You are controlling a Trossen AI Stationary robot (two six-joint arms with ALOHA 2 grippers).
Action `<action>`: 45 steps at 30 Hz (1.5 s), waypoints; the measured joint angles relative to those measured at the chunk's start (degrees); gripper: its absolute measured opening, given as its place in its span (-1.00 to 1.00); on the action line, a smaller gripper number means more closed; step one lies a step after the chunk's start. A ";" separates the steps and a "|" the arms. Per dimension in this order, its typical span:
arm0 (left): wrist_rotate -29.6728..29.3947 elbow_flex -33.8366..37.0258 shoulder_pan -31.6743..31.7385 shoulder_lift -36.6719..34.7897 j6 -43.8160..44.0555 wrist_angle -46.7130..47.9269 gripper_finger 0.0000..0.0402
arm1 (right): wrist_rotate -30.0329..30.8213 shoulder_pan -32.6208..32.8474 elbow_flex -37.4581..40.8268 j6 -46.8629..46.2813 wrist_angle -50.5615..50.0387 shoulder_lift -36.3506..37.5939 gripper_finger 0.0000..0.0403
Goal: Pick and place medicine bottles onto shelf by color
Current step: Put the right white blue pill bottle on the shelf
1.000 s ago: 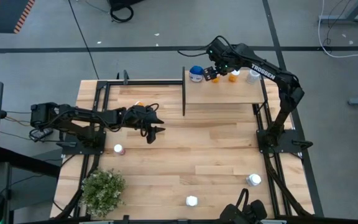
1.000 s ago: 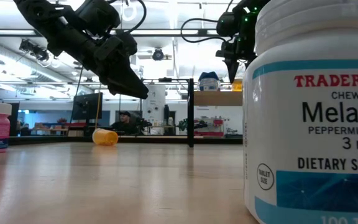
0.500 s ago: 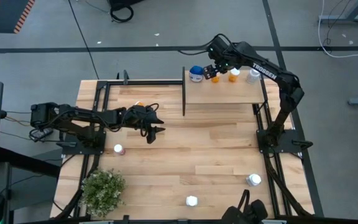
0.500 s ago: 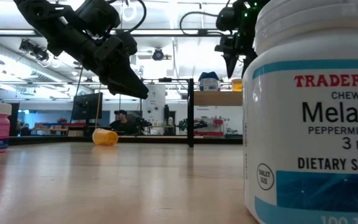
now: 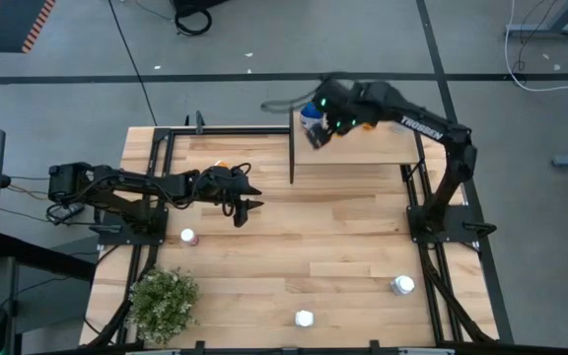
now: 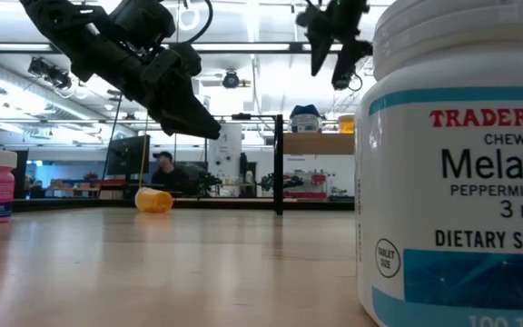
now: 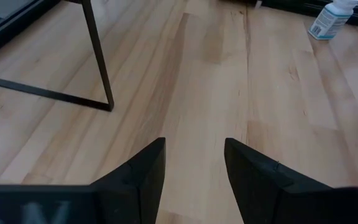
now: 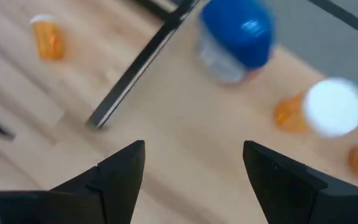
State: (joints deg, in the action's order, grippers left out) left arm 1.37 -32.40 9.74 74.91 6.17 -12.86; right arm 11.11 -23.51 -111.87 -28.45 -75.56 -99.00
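The nearest white bottle [image 6: 461, 163] reads "TRADER J", "Melato", "3 mg". The right claw [image 5: 316, 135], fingers spread and empty, hangs above the shelf [image 5: 358, 148], beside the blue-capped bottle [image 8: 238, 37]. The left claw [image 5: 244, 210], partly open and empty, hovers over the plank table [image 5: 294, 247]; an orange bottle [image 6: 153, 200] lies far left.
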 joint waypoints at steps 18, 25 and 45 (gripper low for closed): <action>0.02 0.02 0.00 -0.04 1.02 1.07 -0.14 | 7.31 39.58 1.68 -32.31 -12.63 -0.63 0.39; 2.49 0.02 -0.15 -0.04 4.69 1.30 -0.14 | 6.98 53.53 7.80 -54.01 -14.35 -0.93 0.39; 2.86 0.04 -5.73 -0.03 4.71 1.21 -0.14 | -12.43 74.75 25.44 -89.97 -14.31 -0.31 0.39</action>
State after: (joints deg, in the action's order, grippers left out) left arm 4.23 -32.36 4.01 74.88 10.88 -11.65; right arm -1.32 51.24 -86.43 -118.42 -89.87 -99.31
